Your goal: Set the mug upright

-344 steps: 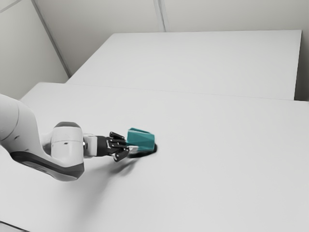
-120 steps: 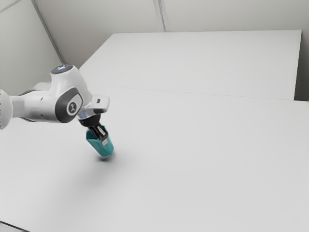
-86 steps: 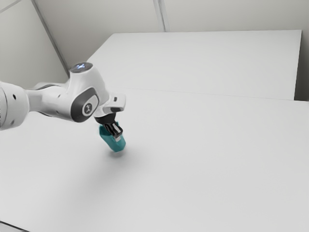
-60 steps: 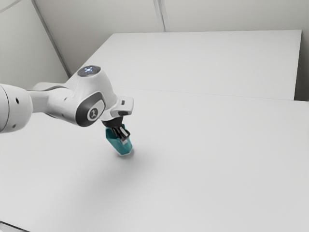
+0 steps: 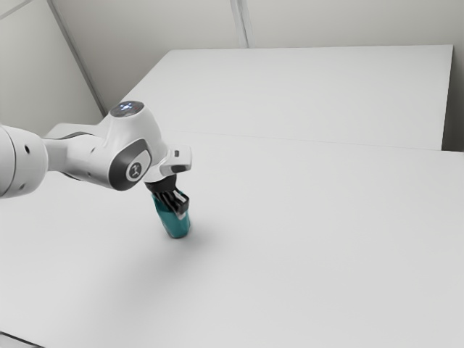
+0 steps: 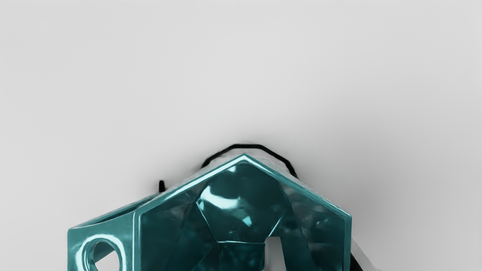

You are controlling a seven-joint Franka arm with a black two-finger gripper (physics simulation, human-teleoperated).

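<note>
The teal mug [image 5: 175, 224] leans a little in the exterior view, its mouth up toward the exterior view's left and its base low. My gripper [image 5: 180, 211] comes down on it from above, shut on its wall. In the wrist view I look into the open six-sided mouth of the mug [image 6: 241, 203], with its handle standing out on one side. There my gripper [image 6: 317, 252] has one finger inside the mug and the other outside the wall opposite the handle. Whether the base touches the table cannot be told.
The white table [image 5: 312, 254] stretches around the mug and toward the exterior view's right. Behind it lies another white surface [image 5: 290, 94], with pale walls beyond.
The mug, on its side at first, has been swung mouth-up in my gripper. Over the last half second it moved slightly toward the exterior view's left and came closer to upright.
</note>
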